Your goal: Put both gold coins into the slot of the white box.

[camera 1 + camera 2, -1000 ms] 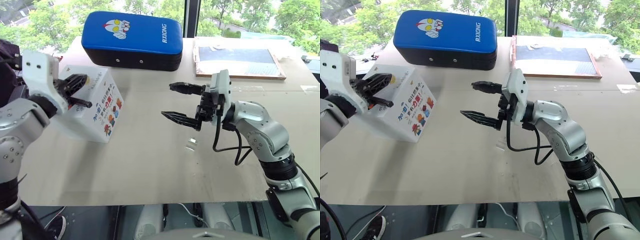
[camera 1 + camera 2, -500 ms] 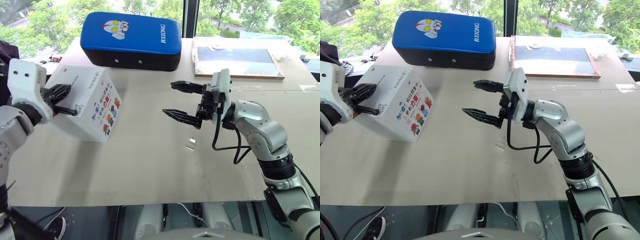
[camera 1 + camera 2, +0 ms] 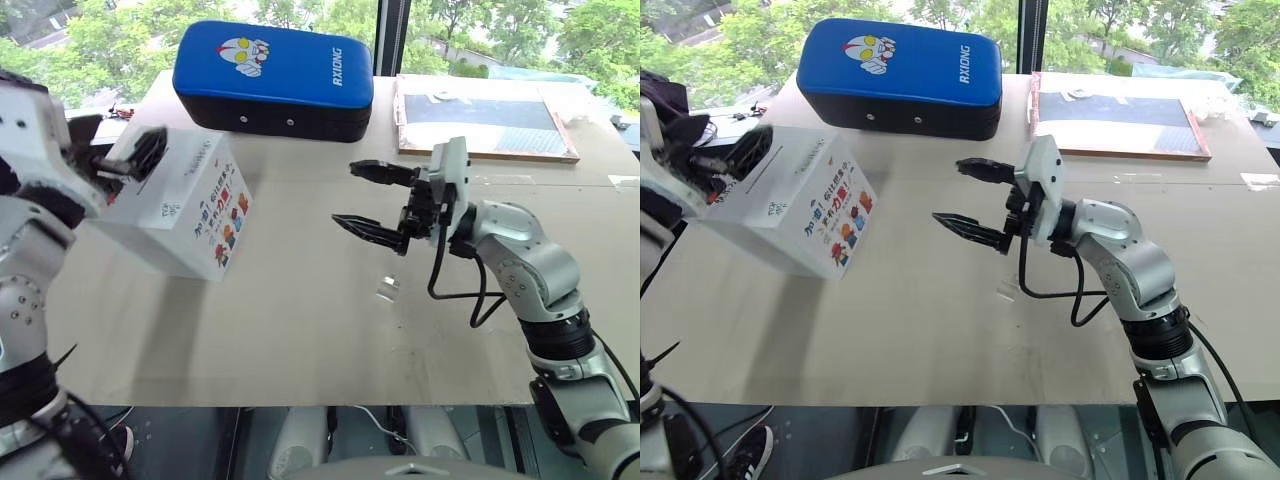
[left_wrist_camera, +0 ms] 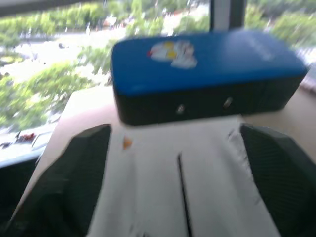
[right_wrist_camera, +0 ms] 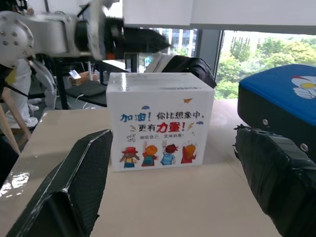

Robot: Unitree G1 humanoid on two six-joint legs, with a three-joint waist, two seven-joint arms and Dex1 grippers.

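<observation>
The white box (image 3: 185,205) stands tilted on the table's left side, its picture panel facing the middle. Its slot (image 4: 182,192) runs as a thin dark line along the top face. My left gripper (image 3: 125,160) hovers just over the box's top at its left edge, open, with nothing between the fingers (image 4: 89,163). A small clear scrap lies on the table's middle. My right gripper (image 3: 347,193) hangs above and left of it, pointing toward the box, open and empty.
A blue padded cushion (image 3: 272,75) lies behind the box at the table's back. A flat framed board (image 3: 485,125) sits at the back right. The table's front edge (image 3: 300,405) runs well below the clear scrap. Windows stand behind the table.
My left gripper has risen a little over the box's top. The right arm has kept still. The whole view has shifted slightly.
</observation>
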